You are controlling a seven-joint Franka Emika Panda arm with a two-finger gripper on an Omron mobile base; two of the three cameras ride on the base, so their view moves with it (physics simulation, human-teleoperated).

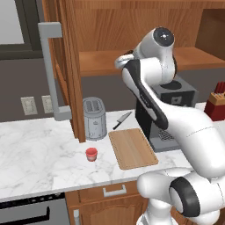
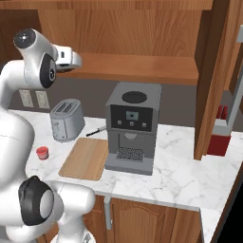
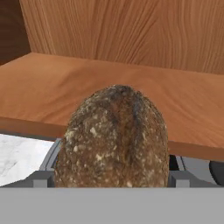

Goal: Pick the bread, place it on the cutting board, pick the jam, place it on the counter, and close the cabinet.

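Bread [image 3: 114, 138] seems clamped in the gripper [image 2: 71, 59] up by the cabinet shelf [image 3: 109, 94], so next it must swing down onto the board [image 1: 132, 148] well below.

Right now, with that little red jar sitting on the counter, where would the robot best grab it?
Probably from straight above, jaws closing across the round sides of the jam jar. It stands upright on the marble counter, apart from the toaster and the cutting board, so both sides are free.
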